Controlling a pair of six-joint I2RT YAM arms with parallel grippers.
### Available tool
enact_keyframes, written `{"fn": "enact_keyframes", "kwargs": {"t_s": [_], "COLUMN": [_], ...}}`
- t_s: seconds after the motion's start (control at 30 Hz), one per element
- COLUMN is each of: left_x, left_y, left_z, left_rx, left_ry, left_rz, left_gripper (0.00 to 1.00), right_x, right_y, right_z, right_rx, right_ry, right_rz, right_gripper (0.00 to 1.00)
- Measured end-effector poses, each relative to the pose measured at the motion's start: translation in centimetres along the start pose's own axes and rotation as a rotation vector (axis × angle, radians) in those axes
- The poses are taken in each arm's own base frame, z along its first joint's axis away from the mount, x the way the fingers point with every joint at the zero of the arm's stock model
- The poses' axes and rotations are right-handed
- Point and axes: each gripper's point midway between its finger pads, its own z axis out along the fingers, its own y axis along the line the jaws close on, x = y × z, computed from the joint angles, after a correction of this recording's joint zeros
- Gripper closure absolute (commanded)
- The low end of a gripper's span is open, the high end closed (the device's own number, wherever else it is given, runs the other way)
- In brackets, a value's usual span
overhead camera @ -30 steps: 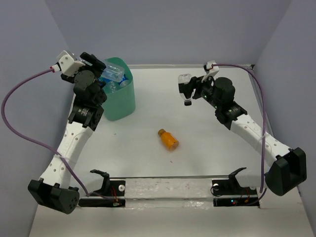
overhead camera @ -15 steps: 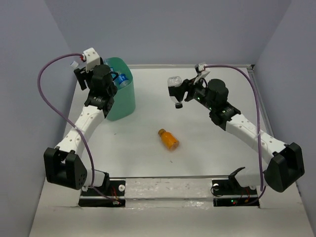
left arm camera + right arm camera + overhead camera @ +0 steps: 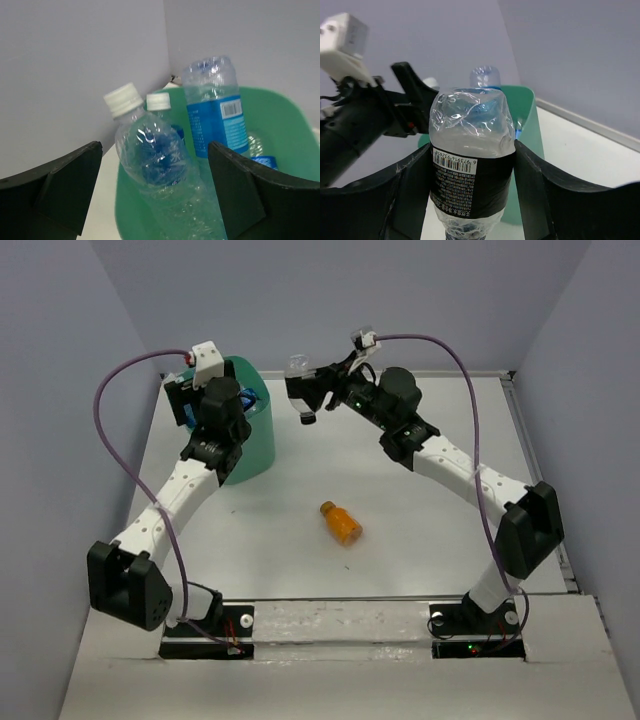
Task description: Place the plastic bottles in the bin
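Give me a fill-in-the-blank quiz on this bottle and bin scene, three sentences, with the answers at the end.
1. The right pincer grips a bottle whose label is ____.
2. The lone bottle lying on the table is ____ in colour.
3. The left pincer hangs over the bin with its jaws ____.

Missing words: black; orange; open.

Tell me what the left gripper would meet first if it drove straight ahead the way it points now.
Most likely the clear plastic bottle with a white cap, which sits dead ahead between the open fingers of the left gripper, in the tall mint-green plastic bin. How far ahead is hard to judge.
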Motion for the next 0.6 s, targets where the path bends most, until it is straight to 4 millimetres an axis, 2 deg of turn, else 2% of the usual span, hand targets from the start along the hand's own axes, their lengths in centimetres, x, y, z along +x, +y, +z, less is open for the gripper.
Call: {"fn": "enact_keyframes", "kwargs": {"t_s": [0.03, 0.13, 0.2, 0.3, 0.43, 0.5, 0.57, 0.6], "left_x": [-0.9, -5.8, -9.9, -13.4, -14.6, -13.9, -12.4, -11.5], "left_y": [0.2, 1.5, 3.3, 5.8, 7.4, 7.5, 7.3, 7.1], "left_z": [-0.3, -1.8, -3.5, -6.0, -8.2, -9.0, -9.6, -9.7], "left_rx": [0.013, 0.065, 0.114, 0.174, 0.253, 0.292, 0.328, 0.342], "left_ry": [-0.004, -0.056, -0.114, -0.175, -0.195, -0.182, -0.156, -0.139], "left_rz": [-0.026, -0.174, -0.308, -0.44, -0.53, -0.541, -0.54, -0.531], "left_gripper": [0.01, 0.01, 0.01, 0.01, 0.01, 0.01, 0.01, 0.01], "right_x": [-0.5, -1.2, -0.9, -0.2, 0.7, 1.0, 1.7, 2.5], "right_y": [0.3, 1.1, 1.6, 2.0, 2.9, 3.4, 3.7, 3.6], "right_z": [0.9, 3.6, 5.0, 7.4, 10.9, 12.8, 14.5, 15.0], "right_rx": [-0.013, -0.053, -0.071, -0.097, -0.133, -0.147, -0.154, -0.149], "right_ry": [-0.017, -0.062, -0.069, -0.078, -0.106, -0.126, -0.143, -0.137], "right_rz": [0.006, 0.01, 0.017, 0.017, -0.013, -0.041, -0.071, -0.085], "right_gripper": [0.55, 0.55, 0.55, 0.55, 0.55, 0.54, 0.47, 0.4]}}
